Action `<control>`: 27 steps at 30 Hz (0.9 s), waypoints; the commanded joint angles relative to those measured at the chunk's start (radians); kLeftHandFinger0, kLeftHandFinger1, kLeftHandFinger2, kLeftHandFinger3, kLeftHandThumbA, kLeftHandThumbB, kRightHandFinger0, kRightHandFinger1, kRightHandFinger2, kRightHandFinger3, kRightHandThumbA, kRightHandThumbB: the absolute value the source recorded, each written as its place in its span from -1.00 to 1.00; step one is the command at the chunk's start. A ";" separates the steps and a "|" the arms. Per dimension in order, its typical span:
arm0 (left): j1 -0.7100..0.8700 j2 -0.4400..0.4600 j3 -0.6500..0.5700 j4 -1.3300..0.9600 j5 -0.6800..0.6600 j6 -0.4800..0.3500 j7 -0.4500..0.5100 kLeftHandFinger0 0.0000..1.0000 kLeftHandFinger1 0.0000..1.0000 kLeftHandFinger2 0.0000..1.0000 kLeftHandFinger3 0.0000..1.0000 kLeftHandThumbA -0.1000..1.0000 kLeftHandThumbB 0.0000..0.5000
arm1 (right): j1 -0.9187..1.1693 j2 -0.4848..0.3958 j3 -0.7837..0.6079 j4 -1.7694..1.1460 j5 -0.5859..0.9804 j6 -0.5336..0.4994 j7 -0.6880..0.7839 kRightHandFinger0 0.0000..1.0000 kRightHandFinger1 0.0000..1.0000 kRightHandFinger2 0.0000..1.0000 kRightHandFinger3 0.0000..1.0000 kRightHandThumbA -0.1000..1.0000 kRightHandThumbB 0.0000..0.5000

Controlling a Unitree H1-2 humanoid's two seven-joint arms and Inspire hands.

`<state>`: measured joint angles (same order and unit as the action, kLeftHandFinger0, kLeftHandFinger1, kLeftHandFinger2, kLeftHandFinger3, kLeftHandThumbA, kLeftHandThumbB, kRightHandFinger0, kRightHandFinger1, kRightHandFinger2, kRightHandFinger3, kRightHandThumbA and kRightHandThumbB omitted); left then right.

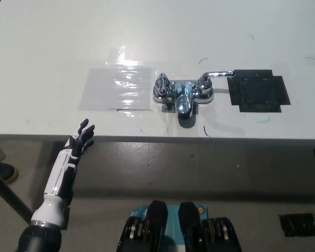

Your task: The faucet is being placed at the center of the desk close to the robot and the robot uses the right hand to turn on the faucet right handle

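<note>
A chrome faucet (182,95) stands on the white desk (52,47) near its front edge, at the middle. Its right handle (216,75) is a lever pointing to the right, toward a black patch. The left handle (161,83) is a lever too, seen nearly end-on. My white left hand (81,138) hovers at the lower left by the desk's front edge, fingers spread and holding nothing. My black right hand and arm are out of the picture.
A black square patch (259,90) lies flat on the desk just right of the faucet. A clear taped sheet (115,86) lies to the faucet's left. The floor and a dark shoe (1,171) show below the desk edge.
</note>
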<state>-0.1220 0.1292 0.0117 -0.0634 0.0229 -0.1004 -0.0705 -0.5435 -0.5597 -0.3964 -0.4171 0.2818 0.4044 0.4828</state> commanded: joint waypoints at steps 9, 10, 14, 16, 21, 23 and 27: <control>-0.068 0.028 0.029 -0.055 -0.064 -0.027 -0.018 1.00 1.00 1.00 1.00 1.00 -0.02 | 0.354 0.338 0.011 -0.282 0.411 -0.090 -0.102 1.00 1.00 1.00 1.00 1.00 0.54; -0.066 0.027 0.028 -0.056 -0.065 -0.029 -0.019 1.00 1.00 1.00 1.00 1.00 -0.07 | 0.362 0.367 0.035 -0.239 0.330 -0.112 -0.096 1.00 1.00 1.00 1.00 1.00 0.49; -0.053 0.026 0.024 -0.060 -0.057 -0.030 -0.018 1.00 1.00 1.00 1.00 1.00 -0.12 | 0.383 0.401 0.090 -0.045 0.180 -0.227 -0.048 1.00 1.00 1.00 1.00 1.00 0.18; -0.043 0.027 0.024 -0.066 -0.063 -0.026 -0.023 1.00 1.00 1.00 1.00 1.00 -0.04 | 0.388 0.408 0.114 0.071 0.126 -0.276 -0.046 1.00 1.00 1.00 1.00 1.00 0.10; -0.024 0.030 0.021 -0.078 -0.065 -0.017 -0.028 1.00 1.00 1.00 1.00 1.00 -0.05 | 0.396 0.432 0.142 0.213 0.127 -0.302 -0.060 1.00 1.00 1.00 1.00 1.00 0.00; -0.011 0.031 0.019 -0.078 -0.062 -0.027 -0.031 1.00 1.00 1.00 1.00 1.00 -0.12 | 0.411 0.441 0.157 0.243 0.123 -0.314 -0.062 1.00 1.00 1.00 1.00 1.00 0.02; 0.030 0.029 0.011 -0.079 -0.062 -0.037 -0.039 1.00 1.00 1.00 1.00 1.00 -0.14 | 0.447 0.452 0.201 0.321 0.088 -0.376 -0.050 1.00 1.00 1.00 1.00 1.00 -0.13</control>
<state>-0.1216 0.1439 0.0251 -0.1110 -0.0242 -0.1043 -0.0904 -0.1167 -0.1191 -0.2325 -0.1415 0.4144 0.1644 0.4302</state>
